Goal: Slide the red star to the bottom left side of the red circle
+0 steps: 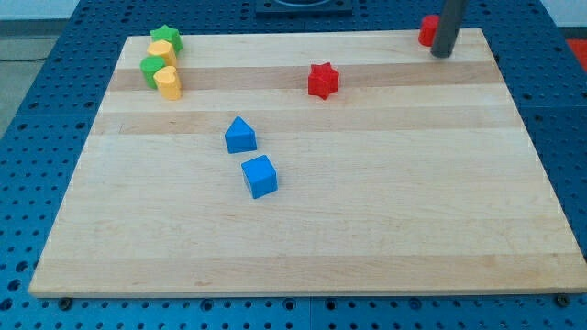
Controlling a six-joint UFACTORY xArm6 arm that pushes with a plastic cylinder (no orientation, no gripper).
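Note:
The red star point(323, 81) lies on the wooden board point(367, 211) in the upper middle of the view. The red circle point(427, 30) sits at the board's top right edge, partly hidden behind my rod. My tip point(443, 54) rests on the board just right of and below the red circle, close to it or touching it. The star is well to the left of and below the tip, apart from it.
A green star point(166, 38), a green block point(151, 68) and two yellow blocks point(168, 82) cluster at the top left. A blue triangular block point(240, 136) and a blue cube point(260, 176) lie left of centre.

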